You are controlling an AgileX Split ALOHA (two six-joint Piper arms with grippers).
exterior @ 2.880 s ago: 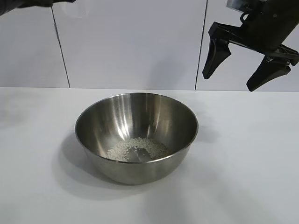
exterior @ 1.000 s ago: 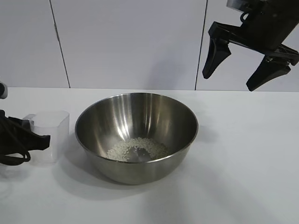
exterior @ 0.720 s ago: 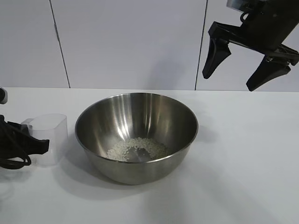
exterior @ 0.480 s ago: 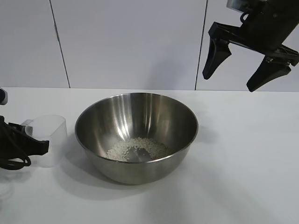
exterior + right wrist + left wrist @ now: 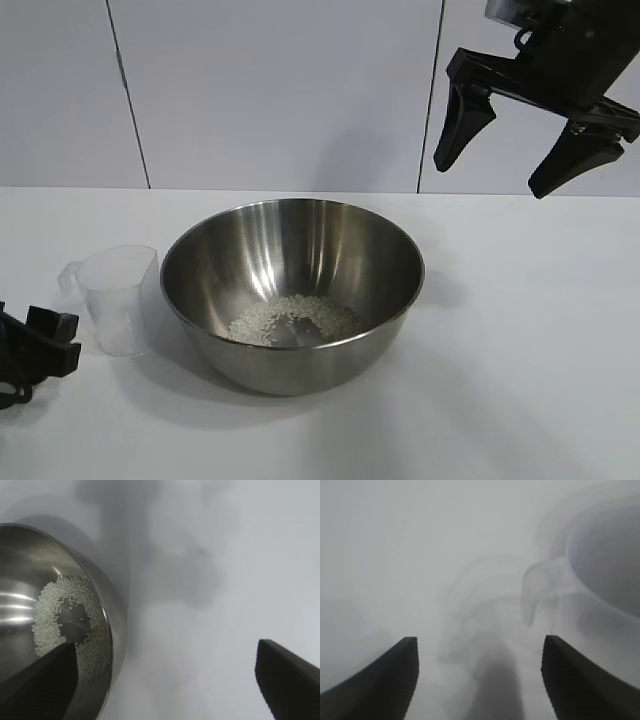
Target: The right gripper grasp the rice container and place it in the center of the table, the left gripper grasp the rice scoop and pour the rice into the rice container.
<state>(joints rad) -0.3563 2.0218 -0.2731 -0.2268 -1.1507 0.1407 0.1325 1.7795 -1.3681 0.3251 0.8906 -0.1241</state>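
White panelled wall stands behind our white table [image 5: 520, 330], which is plain and flat. Our bowl [image 5: 292, 292] sits upright near the middle of it, mouth up, with rice [image 5: 290, 320] lying in a ring on its bottom. Just beside the bowl, on the left arm's side, the scoop [image 5: 120, 298] stands upright on the table, mouth up, its small handle pointing away from the bowl toward the wall side. We cannot tell whether scoop and bowl touch. Our left gripper [image 5: 40, 345] is low at the table's edge, near the scoop but clear of it, fingers [image 5: 395, 680] spread apart and holding nothing; the scoop's handle shows just ahead of them in the wrist view. Our right gripper [image 5: 495, 155] hangs high above the table, beyond the bowl, fingers spread wide in a V, empty.
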